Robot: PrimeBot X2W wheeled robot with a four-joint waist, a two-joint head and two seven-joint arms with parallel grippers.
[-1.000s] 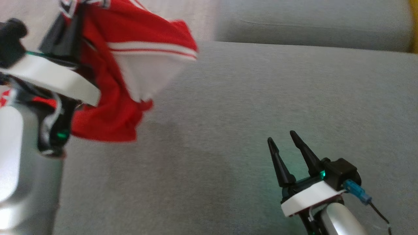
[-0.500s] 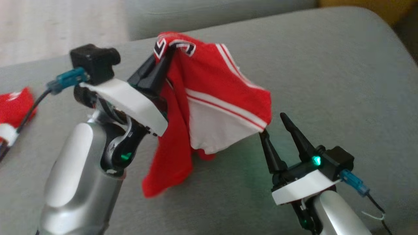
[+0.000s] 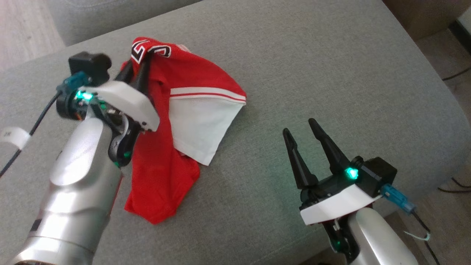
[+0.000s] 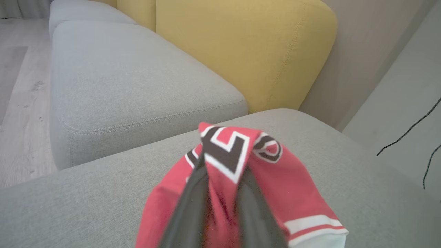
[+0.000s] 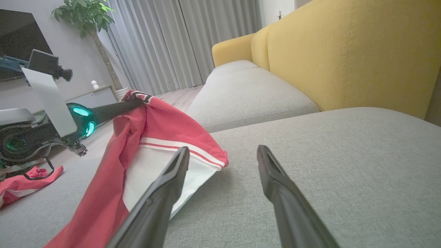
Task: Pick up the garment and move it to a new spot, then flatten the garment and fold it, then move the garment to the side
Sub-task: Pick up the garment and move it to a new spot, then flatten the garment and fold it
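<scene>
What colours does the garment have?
Red garment with a white panel, white stripes and black lettering; the head view shows it best.

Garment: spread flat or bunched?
Bunched. The garment hangs crumpled from the shut left pincer, its lower end draped on the cushion.

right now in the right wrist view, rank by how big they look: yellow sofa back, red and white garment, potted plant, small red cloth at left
1. yellow sofa back
2. red and white garment, enlarged by nearness to the camera
3. potted plant and small red cloth look about alike; not ranked
</scene>
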